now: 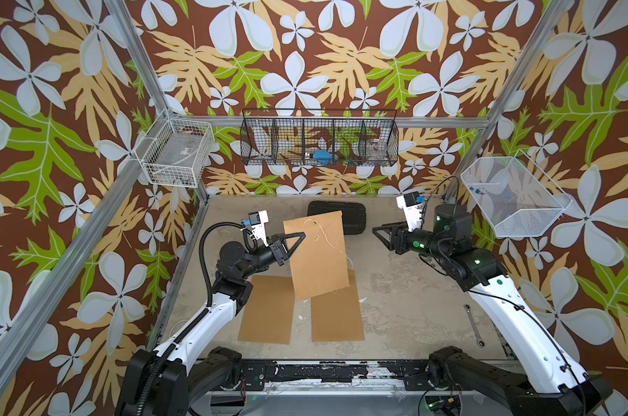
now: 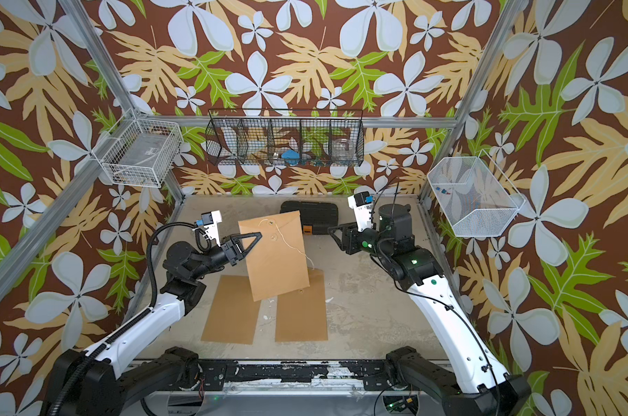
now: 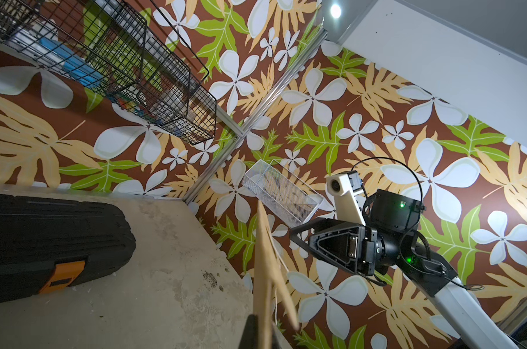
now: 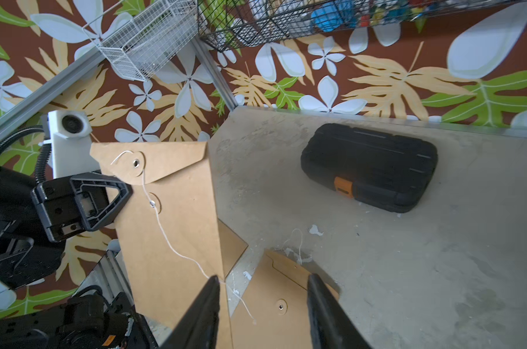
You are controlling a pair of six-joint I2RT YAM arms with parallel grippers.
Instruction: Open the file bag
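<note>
A brown paper file bag [image 1: 316,259] [image 2: 274,255] hangs upright above the table. My left gripper [image 1: 299,236] [image 2: 257,236] is shut on its left edge near the top; the left wrist view shows the bag [image 3: 263,272] edge-on between the jaws [image 3: 260,329], flap standing slightly off. Its white string [image 4: 165,238] runs from the flap button past the lower button and hangs loose, clear of my right gripper [image 4: 262,281]. That gripper [image 1: 375,228] [image 2: 331,228] is open, right of the bag and apart from it.
Two more brown file bags [image 1: 267,309] [image 1: 337,313] lie flat on the table under the held one. A black tool case [image 1: 352,216] sits at the back, a wrench [image 1: 472,324] at the right. Wire baskets [image 1: 319,138] [image 1: 514,196] hang on the walls.
</note>
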